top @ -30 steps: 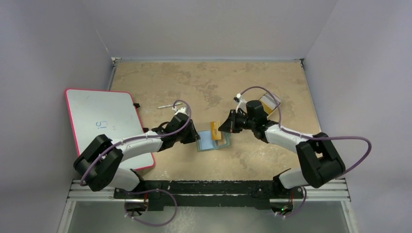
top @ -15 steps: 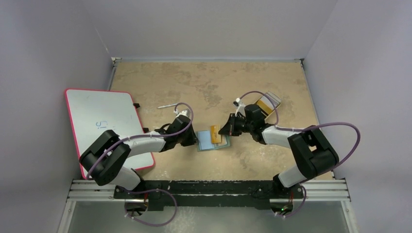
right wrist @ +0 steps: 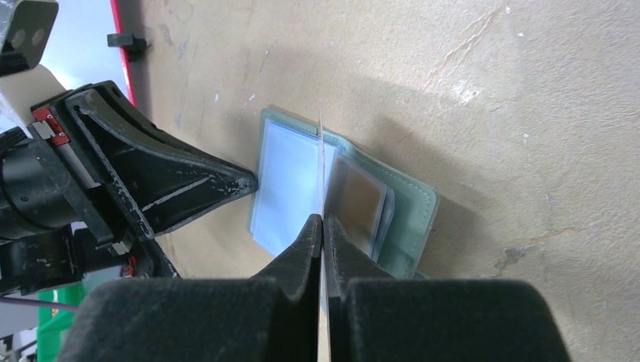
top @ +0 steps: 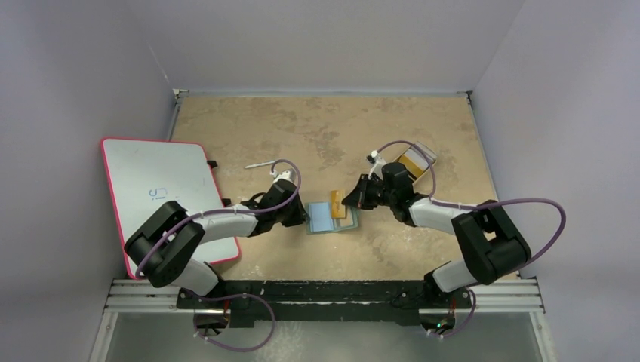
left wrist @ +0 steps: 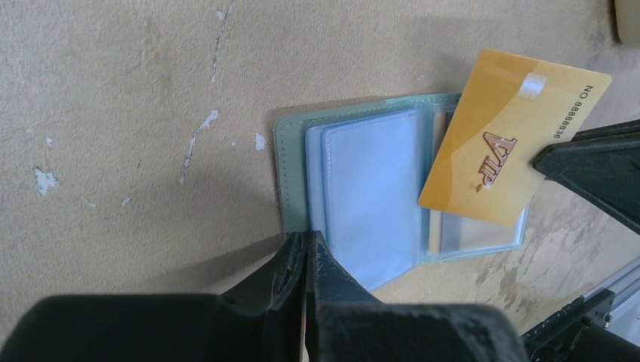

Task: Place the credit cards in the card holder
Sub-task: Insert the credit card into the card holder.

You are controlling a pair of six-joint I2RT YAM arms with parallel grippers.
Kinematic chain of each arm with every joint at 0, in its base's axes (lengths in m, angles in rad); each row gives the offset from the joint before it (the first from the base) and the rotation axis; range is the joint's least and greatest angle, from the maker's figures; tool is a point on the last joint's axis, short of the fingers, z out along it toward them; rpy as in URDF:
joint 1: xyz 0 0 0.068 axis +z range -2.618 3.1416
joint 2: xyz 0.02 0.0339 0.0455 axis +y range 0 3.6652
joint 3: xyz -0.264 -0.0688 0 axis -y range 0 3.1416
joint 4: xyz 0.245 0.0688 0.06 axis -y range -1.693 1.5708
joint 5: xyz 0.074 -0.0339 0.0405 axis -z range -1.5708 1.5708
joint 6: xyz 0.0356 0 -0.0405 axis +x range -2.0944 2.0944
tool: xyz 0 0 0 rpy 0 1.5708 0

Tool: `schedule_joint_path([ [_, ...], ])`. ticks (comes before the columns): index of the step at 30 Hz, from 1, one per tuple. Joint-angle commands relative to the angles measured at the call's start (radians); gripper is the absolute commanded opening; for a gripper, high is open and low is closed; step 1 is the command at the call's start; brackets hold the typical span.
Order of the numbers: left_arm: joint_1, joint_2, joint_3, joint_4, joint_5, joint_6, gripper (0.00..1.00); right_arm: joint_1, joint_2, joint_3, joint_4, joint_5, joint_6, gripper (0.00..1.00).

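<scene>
- Left gripper [left wrist: 306, 240]: jaws together, tips pressing the near edge of the open card holder [left wrist: 362, 188]. Position unchanged from half a second ago.
- Right gripper [right wrist: 322, 220]: clamped on the yellow card [left wrist: 506, 136], which is tilted over the holder's half beyond the left tips. Shifted only marginally.

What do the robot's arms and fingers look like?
The left arm and right arm are white tubes with chunky black joints. A thin purple cable loops along each. The fingers are black wedges; the left gripper has a small red tag.
</scene>
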Motion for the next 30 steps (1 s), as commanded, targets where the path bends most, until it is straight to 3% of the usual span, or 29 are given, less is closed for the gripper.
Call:
schedule_joint_path([
  [1, -0.003, 0.018, -0.012, 0.003, -0.039, 0.012, 0.00, 0.003, -0.007, -0.012, 0.027, 0.032, 0.005, 0.00],
  [14, -0.004, 0.042, -0.008, 0.002, -0.051, 0.008, 0.00, 0.028, 0.046, -0.055, 0.099, -0.005, 0.051, 0.00],
  [30, -0.004, 0.034, -0.026, -0.023, -0.082, -0.002, 0.00, 0.037, 0.017, -0.093, 0.059, 0.023, 0.101, 0.00],
])
